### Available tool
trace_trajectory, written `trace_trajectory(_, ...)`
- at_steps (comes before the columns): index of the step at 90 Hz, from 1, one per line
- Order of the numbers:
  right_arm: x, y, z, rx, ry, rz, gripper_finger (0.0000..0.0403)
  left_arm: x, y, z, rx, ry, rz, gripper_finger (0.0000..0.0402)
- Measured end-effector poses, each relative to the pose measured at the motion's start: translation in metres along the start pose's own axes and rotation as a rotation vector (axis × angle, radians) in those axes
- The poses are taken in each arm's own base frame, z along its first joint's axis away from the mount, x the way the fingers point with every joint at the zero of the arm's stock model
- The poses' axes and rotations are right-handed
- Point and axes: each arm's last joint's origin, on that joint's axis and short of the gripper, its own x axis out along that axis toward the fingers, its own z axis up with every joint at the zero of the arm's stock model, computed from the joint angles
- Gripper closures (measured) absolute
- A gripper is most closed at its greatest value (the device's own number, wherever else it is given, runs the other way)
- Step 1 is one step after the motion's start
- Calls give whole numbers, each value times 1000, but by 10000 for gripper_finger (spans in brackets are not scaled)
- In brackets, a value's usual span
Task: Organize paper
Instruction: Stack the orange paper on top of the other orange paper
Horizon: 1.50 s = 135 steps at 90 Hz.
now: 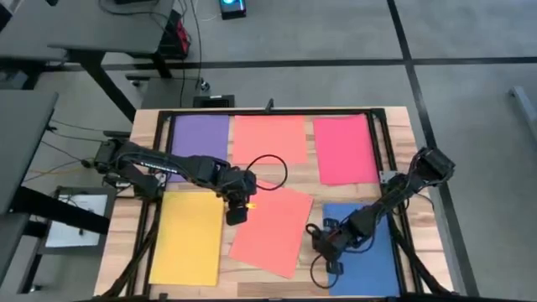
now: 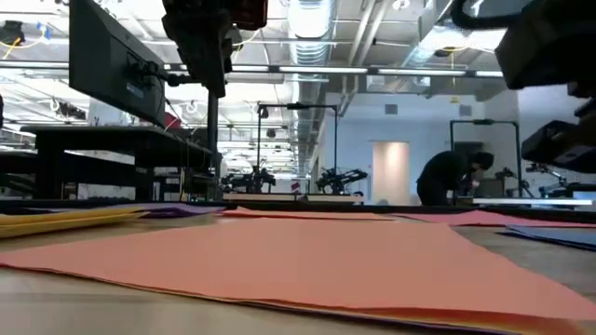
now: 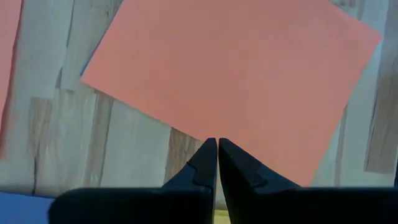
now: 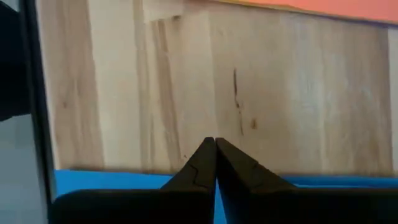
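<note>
Salmon-orange sheet [image 1: 273, 229] lying skewed at table [image 1: 398, 126] centre, between yellow sheet [image 1: 186, 238] and blue sheet [image 1: 369, 260]. Purple sheet [image 1: 200, 137], second salmon sheet [image 1: 268, 138] and pink-red sheet [image 1: 345, 148] lined along far edge. Left gripper [image 3: 217, 152] pressed together over skewed sheet's left edge; right gripper [image 4: 215, 151] likewise closed, empty, above blue sheet's edge.

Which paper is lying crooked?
The orange sheet in the near row, between the yellow and blue ones. Its edges sit tilted to the table's, while every other sheet lies square.
</note>
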Motion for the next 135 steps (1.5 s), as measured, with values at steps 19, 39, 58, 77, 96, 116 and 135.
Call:
trace_trajectory(19,-13,-20,19,421,69,-110,403,2,2,7,-100,-54,-77,402)
trace_trajectory(39,-31,-65,52,630,-23,-116,364,30,32,8,-191,-147,-202,402)
trace_trajectory(58,-60,-116,74,732,-126,-144,267,65,57,-18,-279,-173,-188,402)
trace_trajectory(77,-70,-154,80,831,-137,-194,199,85,58,-35,-372,-280,-232,402)
trace_trajectory(96,-73,-165,79,859,-123,-215,186,91,64,-44,-470,-296,-185,402)
trace_trajectory(116,-49,-161,77,838,-43,-225,186,112,60,-43,-429,-273,-213,402)
trace_trajectory(135,-40,-153,73,834,-19,-267,186,125,37,-25,-333,-280,-241,402)
